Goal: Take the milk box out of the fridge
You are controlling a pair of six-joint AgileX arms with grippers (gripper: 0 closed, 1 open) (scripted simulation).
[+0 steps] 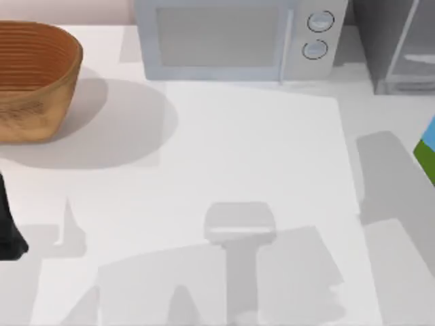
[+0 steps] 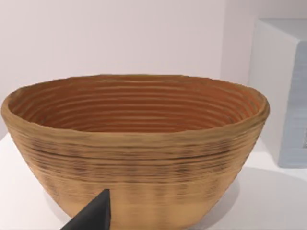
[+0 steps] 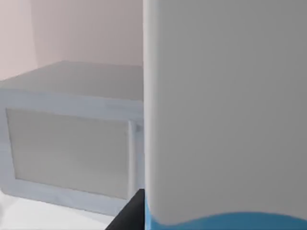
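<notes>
Top view looks down on table (image 1: 258, 149); wrist views sit low, probably close, sharing the microwave (image 3: 72, 148)

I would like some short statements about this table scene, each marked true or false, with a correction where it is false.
1. The woven basket stands at the table's left side. True.
2. The microwave has three round knobs. False: it has two.
3. The milk box stands inside the basket. False: it shows at the table's right edge, out of the fridge.
4. The basket is empty inside. True.
5. The fridge is at the table's back left. False: back right, beside the microwave.
</notes>
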